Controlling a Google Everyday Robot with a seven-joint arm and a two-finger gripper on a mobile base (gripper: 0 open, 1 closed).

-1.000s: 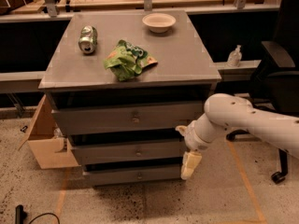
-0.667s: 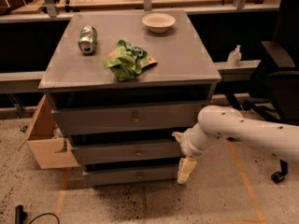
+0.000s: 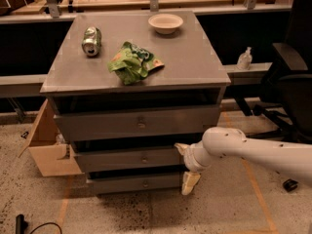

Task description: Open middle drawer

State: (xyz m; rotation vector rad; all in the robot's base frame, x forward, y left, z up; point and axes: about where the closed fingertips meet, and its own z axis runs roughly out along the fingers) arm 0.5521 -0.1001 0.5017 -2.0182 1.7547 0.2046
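The grey cabinet has three drawer fronts. The middle drawer (image 3: 122,159) is a wide shallow grey front with a small round knob (image 3: 144,157), and it sits nearly flush with the others. My gripper (image 3: 185,165) is at the middle drawer's right end, right of the knob. It is open: one cream finger (image 3: 181,148) lies against the drawer's upper right corner, the other finger (image 3: 189,183) hangs by the bottom drawer's right end. It holds nothing.
The taller top drawer (image 3: 136,123) is above and the narrow bottom drawer (image 3: 139,183) below. On the cabinet top (image 3: 195,62) lie a can (image 3: 91,40), a green bag (image 3: 132,62) and a bowl (image 3: 165,23). A cardboard box (image 3: 48,147) stands left, an office chair (image 3: 287,82) right.
My arm has moved left, bringing the gripper from beside the cabinet up against the right end of the middle drawer front. The drawers have not moved.
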